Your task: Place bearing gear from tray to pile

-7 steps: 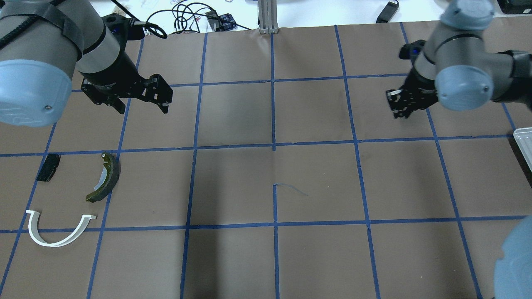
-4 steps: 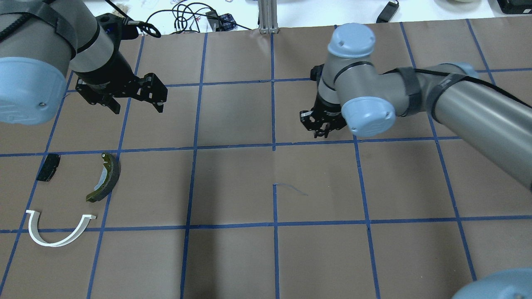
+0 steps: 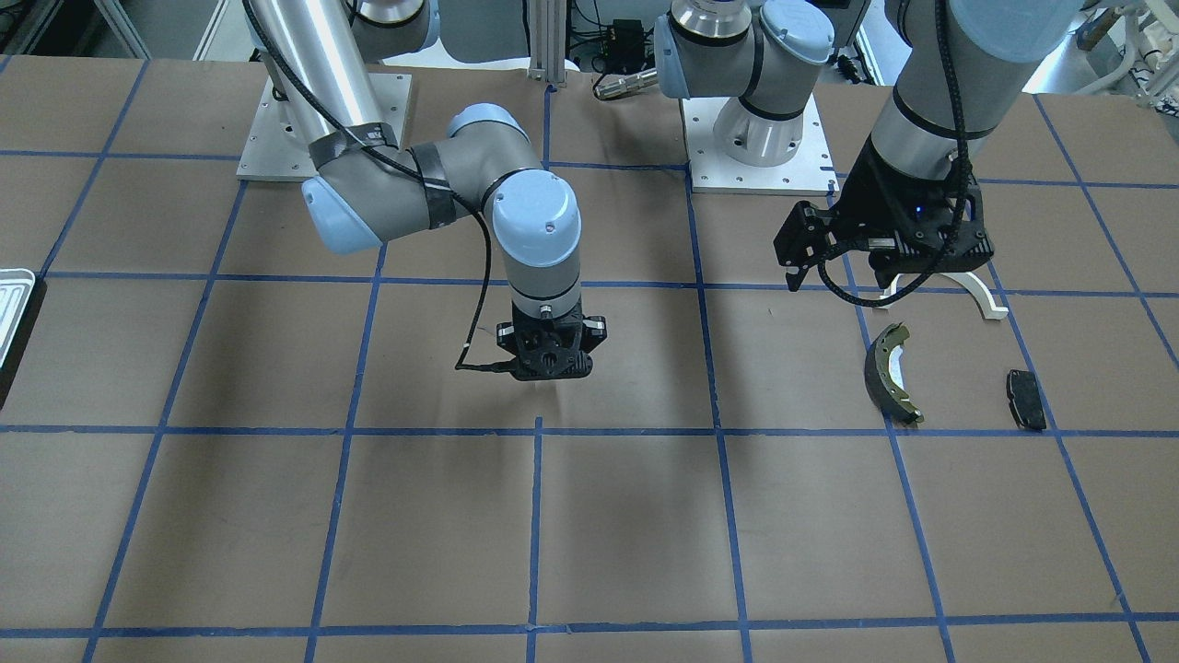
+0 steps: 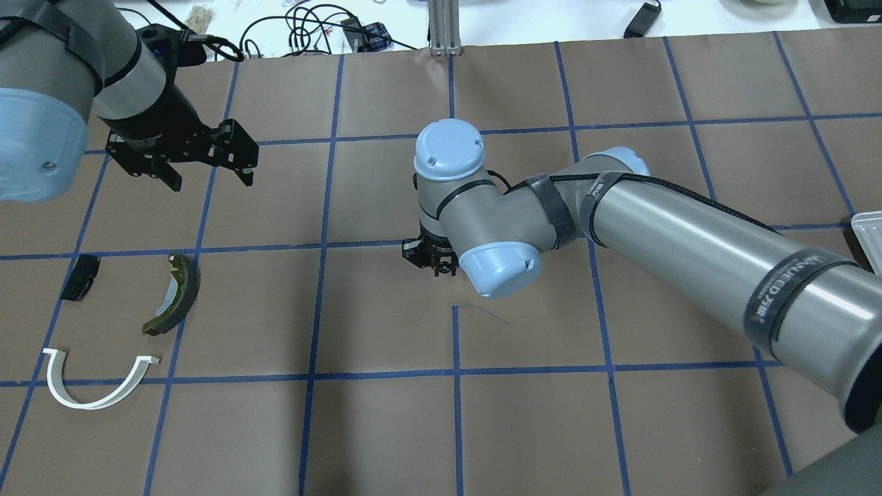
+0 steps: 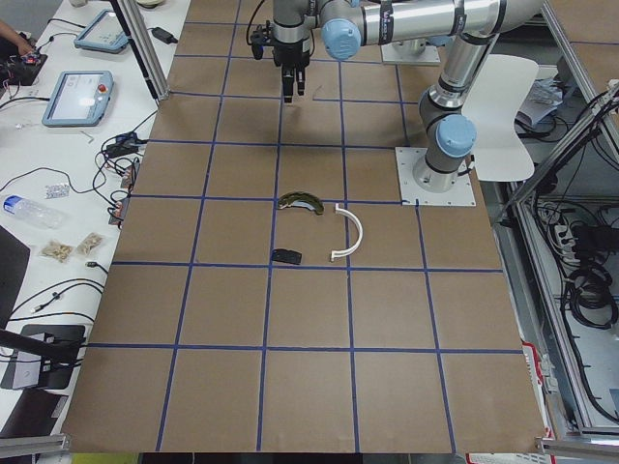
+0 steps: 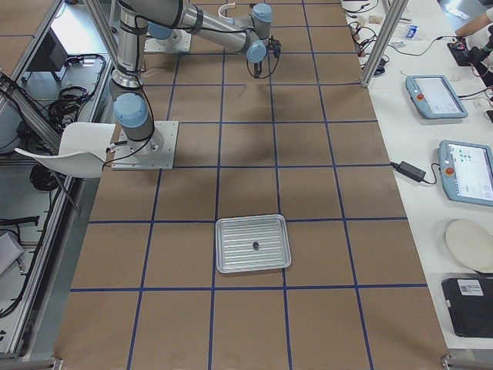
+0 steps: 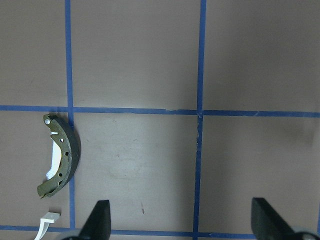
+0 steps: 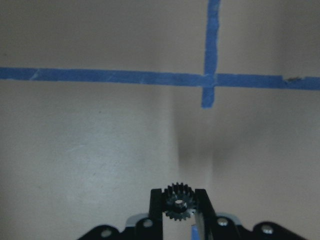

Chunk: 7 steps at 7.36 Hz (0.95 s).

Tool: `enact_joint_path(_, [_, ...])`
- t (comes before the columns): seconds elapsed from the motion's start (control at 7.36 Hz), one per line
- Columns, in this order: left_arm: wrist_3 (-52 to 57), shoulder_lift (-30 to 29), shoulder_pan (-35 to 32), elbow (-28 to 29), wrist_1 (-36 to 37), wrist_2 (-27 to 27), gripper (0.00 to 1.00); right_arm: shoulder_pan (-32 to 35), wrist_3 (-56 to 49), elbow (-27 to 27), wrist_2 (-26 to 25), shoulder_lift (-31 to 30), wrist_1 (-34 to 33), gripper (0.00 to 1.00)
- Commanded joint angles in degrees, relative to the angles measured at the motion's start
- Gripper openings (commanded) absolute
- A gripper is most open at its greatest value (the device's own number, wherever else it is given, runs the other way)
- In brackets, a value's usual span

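Note:
My right gripper (image 4: 437, 269) hangs over the middle of the table, shut on a small dark toothed bearing gear (image 8: 178, 202) held between its fingertips above the paper. It also shows in the front view (image 3: 550, 371). The silvery ribbed tray (image 6: 223, 262) lies far to the right, only its corner in the overhead view (image 4: 869, 231). The pile lies at the left: olive brake shoe (image 4: 187, 289), black pad (image 4: 79, 277), white arch bracket (image 4: 86, 405). My left gripper (image 4: 210, 180) is open and empty, above and beyond the pile; its wrist view shows the brake shoe (image 7: 65, 160).
Brown paper with a blue tape grid covers the table. A small dark item (image 6: 255, 246) sits in the middle of the tray. Cables and devices lie beyond the far table edge (image 4: 324, 31). The arm base plates (image 3: 755, 138) stand on the robot's side.
My right arm has swung left from the table's right side to its middle. My left gripper has shifted slightly left and stayed open. The pile has not moved.

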Motion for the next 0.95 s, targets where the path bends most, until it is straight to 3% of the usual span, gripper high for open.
enact_joint_path(0.0, [-0.3, -1.5, -0.2, 0.2, 0.6, -0.1, 1.00, 1.8, 0.8, -0.1, -0.1, 0.5, -1.2, 0.51])
enact_joint_path(0.14, [-1.2, -2.0, -0.2, 0.1, 0.7, -0.9, 1.00, 1.6, 0.8, -0.4, -1.0, 0.3, -2.2, 0.96])
enact_joint_path(0.41, [-0.9, -3.0, -2.1, 0.1, 0.8, -0.8, 1.00, -6.4, -8.4, -0.9, -1.7, -2.9, -1.1, 1.00])
enact_joint_path(0.54, [-1.8, -4.4, -4.8, 0.1, 0.9, -0.7, 1.00, -13.5, -15.2, -1.0, -1.1, -6.0, 3.6, 1.00])
enact_joint_path(0.82, [-5.2, -7.0, -12.2, -1.0, 3.7, -0.8, 1.00, -23.4, -24.4, -0.2, -2.2, -10.2, 5.8, 1.00])
